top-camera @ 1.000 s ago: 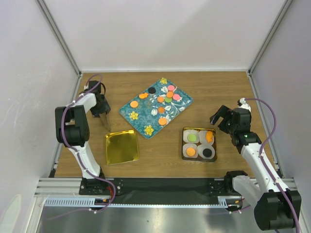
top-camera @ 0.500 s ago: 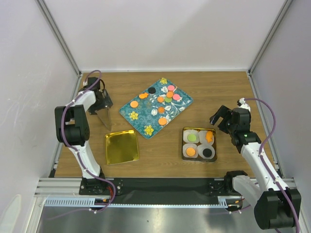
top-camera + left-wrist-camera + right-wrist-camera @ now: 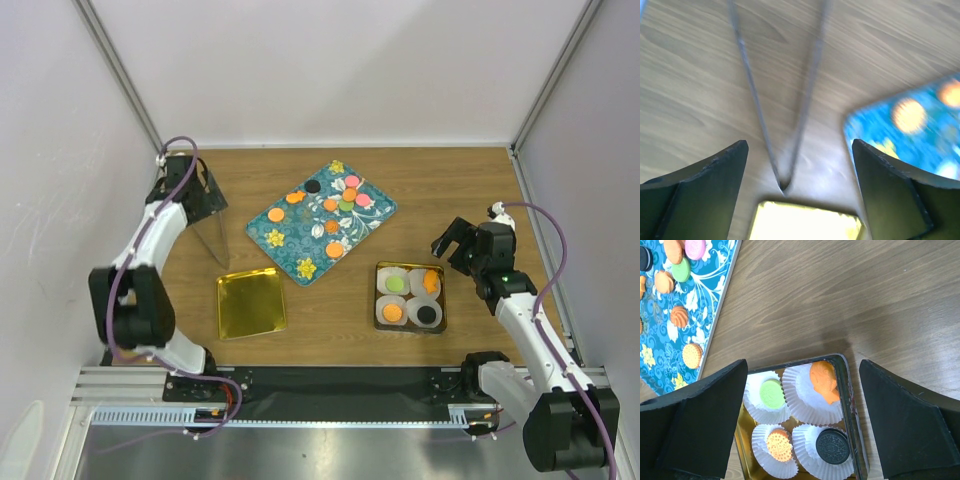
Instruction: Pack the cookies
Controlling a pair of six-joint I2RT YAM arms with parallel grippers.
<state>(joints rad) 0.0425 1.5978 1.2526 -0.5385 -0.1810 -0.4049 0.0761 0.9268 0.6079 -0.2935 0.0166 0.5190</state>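
Several cookies (image 3: 340, 200), mostly orange with green, pink and black ones, lie on a teal floral tray (image 3: 290, 235). A gold tin (image 3: 438, 300) holds paper cups with a green cookie (image 3: 772, 394), an orange fish-shaped one (image 3: 824, 382), a round orange one (image 3: 779, 445) and a black one (image 3: 833, 446). My right gripper (image 3: 802, 362) hovers open over the tin's far edge, at the tin's right in the top view (image 3: 455, 240). My left gripper (image 3: 200, 205) is open and empty at the far left. Metal tongs (image 3: 752, 95) lie on the table below it.
A gold lid (image 3: 250, 302) lies near the front left, just past the tip of the tongs (image 3: 212, 240); it also shows in the left wrist view (image 3: 805, 222). The tray's corner (image 3: 920, 145) shows at the right there. White walls enclose the table on three sides.
My left gripper has opened, let go of the tongs and drawn back toward the far left corner. The tongs now lie on the table. The right arm has not moved.
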